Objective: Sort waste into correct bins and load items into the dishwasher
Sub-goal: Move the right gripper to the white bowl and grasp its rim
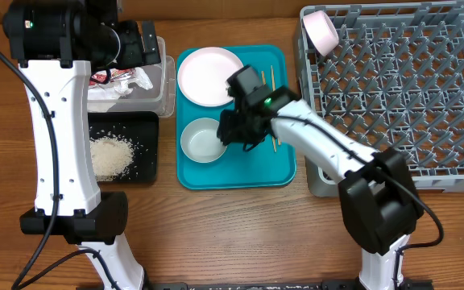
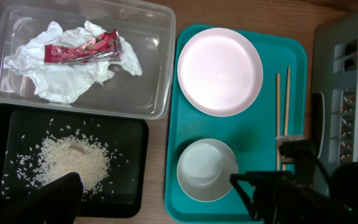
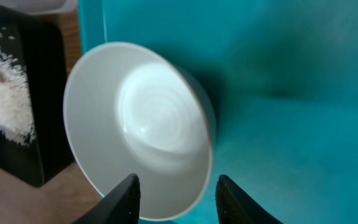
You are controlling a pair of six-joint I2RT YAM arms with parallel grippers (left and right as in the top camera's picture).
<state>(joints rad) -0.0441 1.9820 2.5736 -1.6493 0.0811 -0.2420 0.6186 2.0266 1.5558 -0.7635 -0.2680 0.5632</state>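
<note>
A white bowl [image 1: 202,139] sits at the front of the teal tray [image 1: 240,176]. It fills the right wrist view [image 3: 142,124]. My right gripper [image 1: 236,129] is open, and the bowl's near rim lies between its fingers [image 3: 178,193]. A white plate [image 1: 209,76] and wooden chopsticks [image 1: 274,80] lie on the same tray. Another white bowl [image 1: 322,28] lies on its side in the grey dish rack [image 1: 401,89]. The clear tub [image 1: 163,89] holds napkins [image 2: 67,68] and the red wrapper [image 2: 82,48]. The black tray [image 1: 147,165] holds rice [image 1: 111,153]. My left gripper [image 1: 135,44] hovers open and empty above the tub.
The teal tray lies between the two bins on the left and the dish rack on the right. The right arm reaches over the tray's right half and covers part of the chopsticks. Bare wooden table runs along the front.
</note>
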